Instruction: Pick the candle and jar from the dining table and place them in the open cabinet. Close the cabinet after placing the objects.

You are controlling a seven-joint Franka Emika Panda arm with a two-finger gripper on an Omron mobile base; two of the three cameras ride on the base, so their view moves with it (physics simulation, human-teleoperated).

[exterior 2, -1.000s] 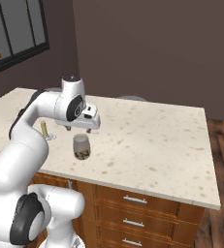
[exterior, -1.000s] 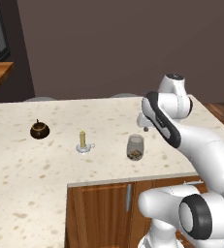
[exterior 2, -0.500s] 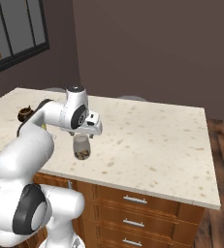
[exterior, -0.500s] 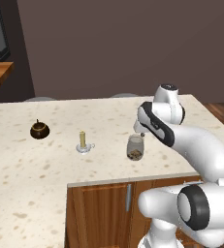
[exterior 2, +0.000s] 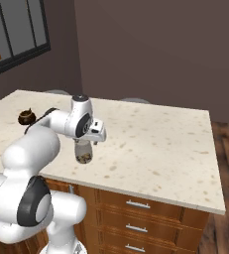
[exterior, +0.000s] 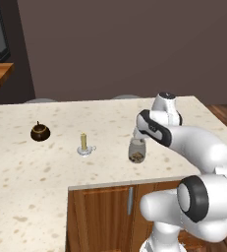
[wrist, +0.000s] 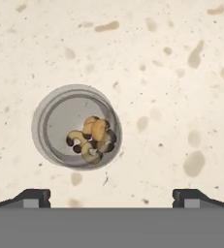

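We are hovering the gripper (wrist: 111,196) with fingers spread wide above the jar (wrist: 77,127), which is sitting left of centre in the hand view, on the dining table (exterior: 16,167). In our judgement we should be centring leftward before descending. The candle (exterior: 84,142) is standing left of centre in the left base view.

The desk (exterior: 46,172) carries three small things: one candle (exterior: 84,142) on a round grey base, one dark brown jar (exterior: 40,131) with a knobbed lid, and one clear glass container (exterior: 137,150) holding yellow and dark bits. Three drawer handles (exterior 2: 137,204) show below the desk. One window (exterior 2: 22,32) is on the wall.
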